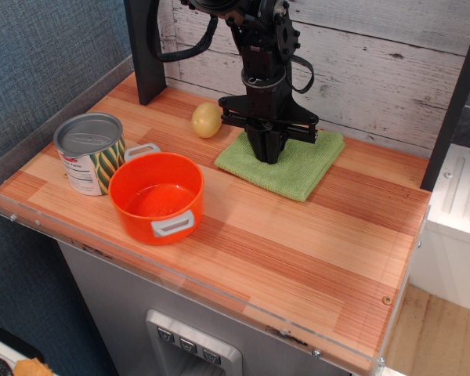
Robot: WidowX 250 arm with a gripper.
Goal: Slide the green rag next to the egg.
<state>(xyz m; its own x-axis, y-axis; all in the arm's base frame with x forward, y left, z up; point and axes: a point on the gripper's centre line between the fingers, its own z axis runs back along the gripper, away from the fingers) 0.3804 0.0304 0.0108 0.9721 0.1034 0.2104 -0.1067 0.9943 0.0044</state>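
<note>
Pressing down on the green rag (286,166), my pincer (269,154) stands upright with its black tips on the cloth, a little toward the rear left part of it. The two fingers (266,147) come together to one dark point where they meet the fabric, so they look closed, but I cannot tell if some cloth is pinched between them. Above the tips, a wide black crossbar spreads to both sides, and my arm goes up from there with a black cable looping beside it. The rag lies flat on the wooden table (313,258), near the back edge, with one corner pointing toward the front. Its left corner is near the egg (207,120), but the two are not touching; a narrow strip of bare wood shows between them. The egg rests on the table to the left of my pincer, close to the back wall of grey planks (392,55). Further to the front left stands the orange pot (157,197) with grey handles, a little apart from the rag. Just beside the pot, on its left, is a tin can (90,153) with a closed silver lid. A black post (145,47) rises at the rear left of the table.
</note>
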